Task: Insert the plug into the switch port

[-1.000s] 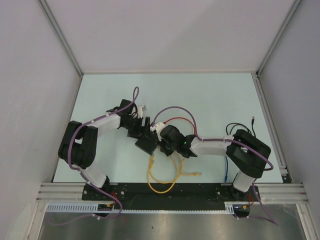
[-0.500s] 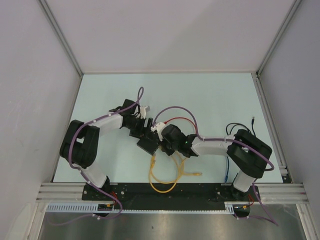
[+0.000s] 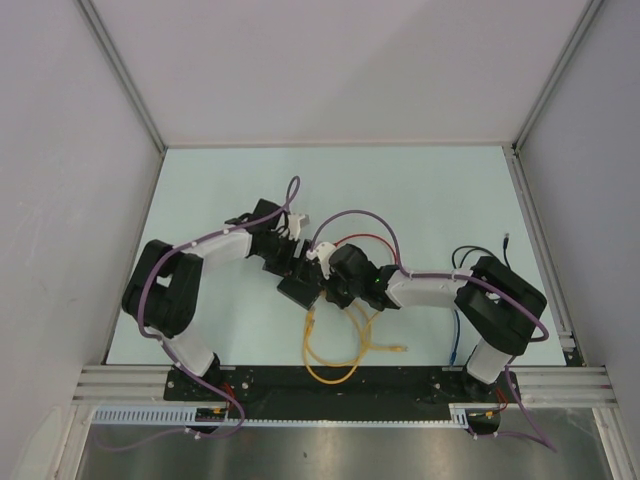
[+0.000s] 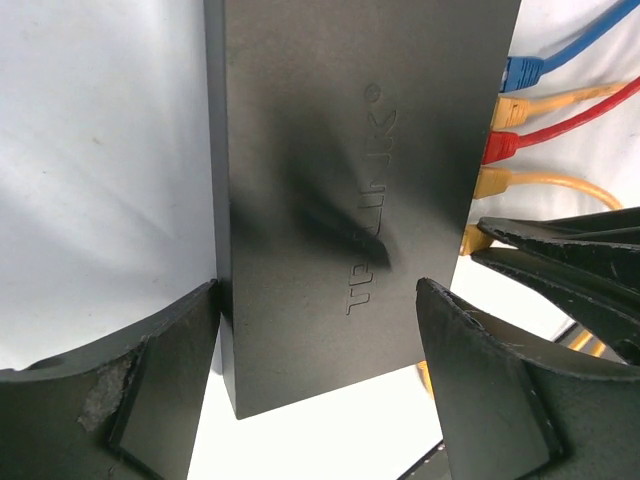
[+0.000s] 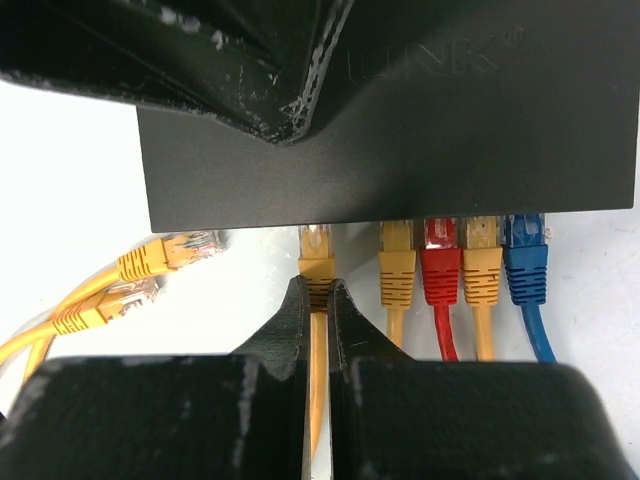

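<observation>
The switch [image 4: 330, 150], a flat matte-black box, lies on the pale table between the two arms [image 3: 298, 290]. My left gripper [image 4: 318, 290] straddles it with jaws wide, one finger pressed on each long side. My right gripper [image 5: 318, 285] is shut on the boot of a yellow plug [image 5: 316, 250]. The plug's clear tip meets the port edge of the switch [image 5: 420, 150], left of the other plugs. How deep it sits I cannot tell. In the left wrist view the plug [image 4: 475, 240] shows at the switch's right edge, between the right fingers [image 4: 560, 250].
Yellow [image 5: 397, 265], red [image 5: 441, 265], yellow [image 5: 483, 265] and blue [image 5: 526, 265] plugs sit in the ports to the right. Two loose yellow plugs [image 5: 185, 245] lie left. Yellow cable loops [image 3: 330, 350] trail toward the near edge; a black cable [image 3: 470, 255] lies far right.
The left arm has swung right and the switch has shifted a little right with it. The right gripper has followed, still shut on the plug.
</observation>
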Tool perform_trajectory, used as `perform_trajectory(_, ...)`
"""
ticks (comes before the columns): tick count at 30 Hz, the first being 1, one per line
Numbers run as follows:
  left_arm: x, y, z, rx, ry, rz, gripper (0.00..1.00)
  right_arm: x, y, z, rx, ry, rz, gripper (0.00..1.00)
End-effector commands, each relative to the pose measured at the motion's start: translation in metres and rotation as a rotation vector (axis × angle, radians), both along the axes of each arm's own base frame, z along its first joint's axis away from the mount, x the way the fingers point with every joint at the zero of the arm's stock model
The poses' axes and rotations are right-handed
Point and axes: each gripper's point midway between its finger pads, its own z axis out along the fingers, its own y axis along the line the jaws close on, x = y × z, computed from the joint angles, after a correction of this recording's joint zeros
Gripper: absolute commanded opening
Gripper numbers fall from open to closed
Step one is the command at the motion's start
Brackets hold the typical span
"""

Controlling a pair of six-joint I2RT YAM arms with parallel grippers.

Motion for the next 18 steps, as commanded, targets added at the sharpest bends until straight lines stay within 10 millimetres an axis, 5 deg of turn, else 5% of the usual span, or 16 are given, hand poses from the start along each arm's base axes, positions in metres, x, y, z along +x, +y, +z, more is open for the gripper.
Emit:
perform_trajectory(1, -0.065, -0.041, 0.002, -0.115, 0.178, -0.184, 0.81, 0.033, 0.052, 0.079, 0.292, -0.194, 0.015, 0.00)
perform_trajectory(18, -0.093, -0.051, 0.006, -0.144, 0.203, -0.317, 0.76, 0.055, 0.068, 0.125, 0.346, -0.314, 0.060, 0.00)
